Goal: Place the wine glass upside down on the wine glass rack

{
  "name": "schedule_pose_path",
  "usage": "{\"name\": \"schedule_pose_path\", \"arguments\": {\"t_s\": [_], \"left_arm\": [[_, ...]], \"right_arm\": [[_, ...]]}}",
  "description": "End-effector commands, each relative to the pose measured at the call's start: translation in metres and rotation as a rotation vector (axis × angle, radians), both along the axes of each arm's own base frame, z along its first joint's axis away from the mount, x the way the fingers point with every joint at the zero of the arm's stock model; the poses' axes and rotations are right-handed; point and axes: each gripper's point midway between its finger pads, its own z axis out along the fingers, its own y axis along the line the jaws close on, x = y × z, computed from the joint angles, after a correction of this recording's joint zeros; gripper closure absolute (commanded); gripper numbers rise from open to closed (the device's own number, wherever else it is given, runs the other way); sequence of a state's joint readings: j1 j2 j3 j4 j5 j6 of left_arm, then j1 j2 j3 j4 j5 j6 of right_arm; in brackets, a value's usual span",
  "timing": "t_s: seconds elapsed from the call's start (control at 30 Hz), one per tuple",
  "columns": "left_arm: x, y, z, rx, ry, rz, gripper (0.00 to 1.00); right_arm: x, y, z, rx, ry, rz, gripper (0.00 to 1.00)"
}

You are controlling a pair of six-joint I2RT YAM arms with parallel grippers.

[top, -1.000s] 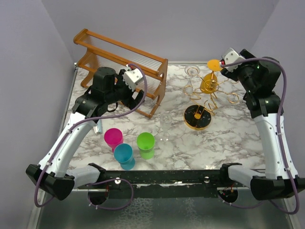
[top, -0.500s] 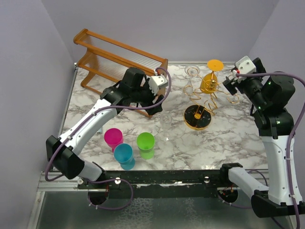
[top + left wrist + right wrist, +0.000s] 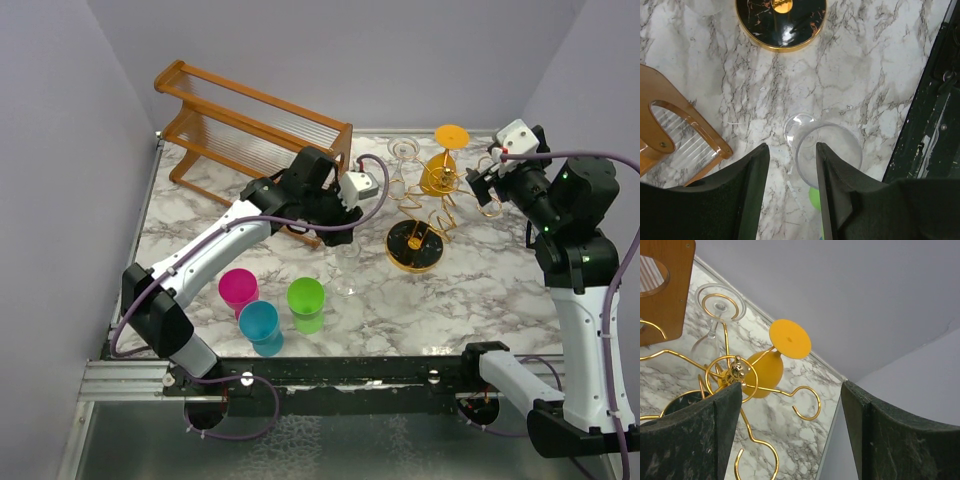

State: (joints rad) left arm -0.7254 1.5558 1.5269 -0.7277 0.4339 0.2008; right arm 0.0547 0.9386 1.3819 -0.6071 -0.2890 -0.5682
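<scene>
A clear wine glass (image 3: 345, 264) stands upright on the marble table, left of the rack. In the left wrist view I look down into its bowl (image 3: 829, 154). My left gripper (image 3: 362, 190) hovers above it, open and empty (image 3: 791, 147), with the glass mostly under the right finger (image 3: 835, 185). The gold wire rack (image 3: 432, 205) stands on a round black base (image 3: 414, 247) (image 3: 781, 20). An orange glass (image 3: 440, 172) (image 3: 766, 374) and a clear glass (image 3: 399, 172) (image 3: 715, 325) hang upside down on it. My right gripper (image 3: 482, 182) is open and empty (image 3: 790, 390) beside the rack's right arms.
A brown wooden slatted shelf (image 3: 250, 135) stands at the back left, its end close to my left wrist. Magenta (image 3: 238, 290), blue (image 3: 259, 326) and green (image 3: 306, 303) cups stand near the front. The table's right edge (image 3: 832, 440) and the wall are close to my right gripper.
My left arm has swung right from over the wooden shelf to above the upright clear glass. My right arm drew back a little to the right, then held still.
</scene>
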Motion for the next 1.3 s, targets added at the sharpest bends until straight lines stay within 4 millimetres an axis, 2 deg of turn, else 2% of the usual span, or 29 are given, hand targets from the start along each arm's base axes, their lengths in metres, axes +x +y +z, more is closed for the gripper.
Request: {"name": "schedule_pose_path", "arguments": {"t_s": [0.0,0.1,0.23,0.37,0.5,0.6,0.63,0.77,0.87,1.07,1.17,1.27], "left_arm": [[-0.007,-0.005,0.001,0.042,-0.020,-0.046,0.56],[-0.007,-0.006,-0.007,0.070,-0.023,-0.054,0.60],[-0.004,-0.005,-0.012,0.099,-0.039,-0.050,0.72],[-0.007,-0.006,-0.015,0.105,-0.046,-0.074,0.80],[-0.011,-0.006,-0.011,0.098,-0.054,-0.094,0.91],[-0.015,-0.004,-0.003,0.084,-0.072,-0.111,1.00],[-0.016,-0.003,0.001,0.078,-0.082,-0.115,1.00],[-0.025,0.002,0.025,0.033,-0.126,-0.138,1.00],[-0.038,0.009,0.048,-0.014,-0.160,-0.180,1.00],[-0.067,0.028,0.097,-0.161,-0.185,-0.264,1.00],[-0.067,0.041,0.127,-0.240,-0.186,-0.237,1.00],[-0.065,0.055,0.161,-0.327,-0.195,-0.200,1.00]], "right_arm": [[-0.010,0.006,0.015,0.047,-0.017,0.028,0.21],[-0.009,0.004,0.010,0.046,-0.010,0.017,0.21],[-0.009,0.004,0.006,0.049,-0.004,0.016,0.21],[-0.008,0.004,0.003,0.053,0.002,0.016,0.22],[-0.004,-0.002,0.000,0.047,0.002,-0.016,0.21],[0.002,-0.014,0.003,0.041,-0.018,-0.081,0.19],[0.002,-0.017,0.005,0.037,-0.026,-0.101,0.18],[0.005,-0.021,0.009,0.027,-0.034,-0.121,0.13],[0.003,-0.012,0.012,0.062,-0.025,-0.079,0.10],[-0.015,0.036,0.011,0.170,0.082,0.174,0.12],[-0.030,0.064,0.007,0.253,0.156,0.332,0.17],[-0.036,0.083,0.007,0.347,0.232,0.428,0.17]]}}
